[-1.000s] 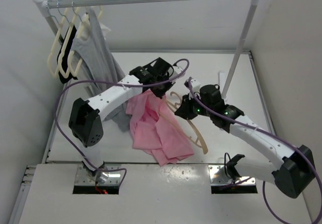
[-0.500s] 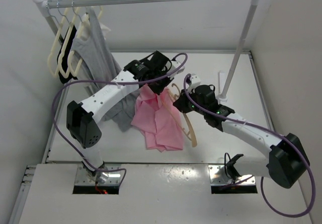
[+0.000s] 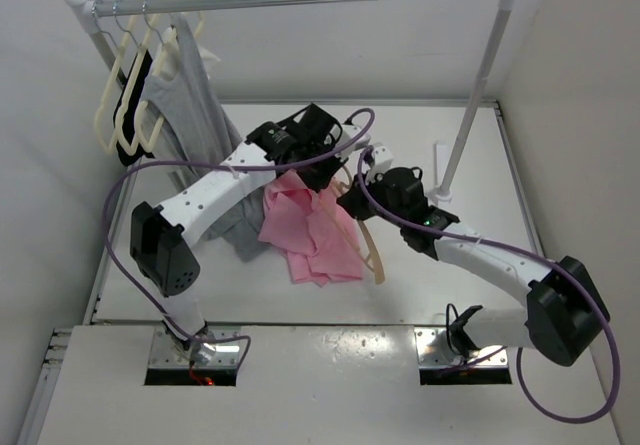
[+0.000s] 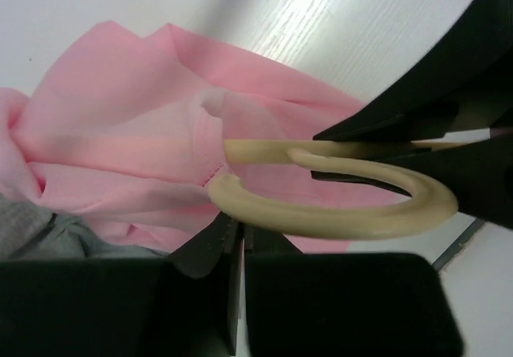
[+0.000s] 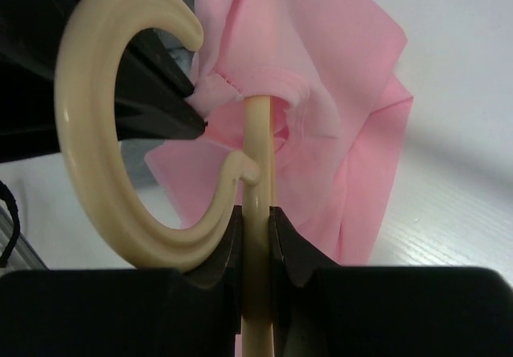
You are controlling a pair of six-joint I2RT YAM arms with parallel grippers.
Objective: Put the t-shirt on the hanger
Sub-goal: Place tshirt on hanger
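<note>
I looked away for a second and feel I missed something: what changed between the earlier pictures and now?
The right gripper carried the hanger left, toward the left gripper, so its frame swung in and hangs steeper. The t-shirt drew up into a tighter bunch. Nothing was grasped or released: right still grips the hanger's neck, left the collar. The grey garment hangs as before.

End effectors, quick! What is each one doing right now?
Left end effector: closed, pinching the t-shirt.
Right end effector: closed on the hanger.
</note>
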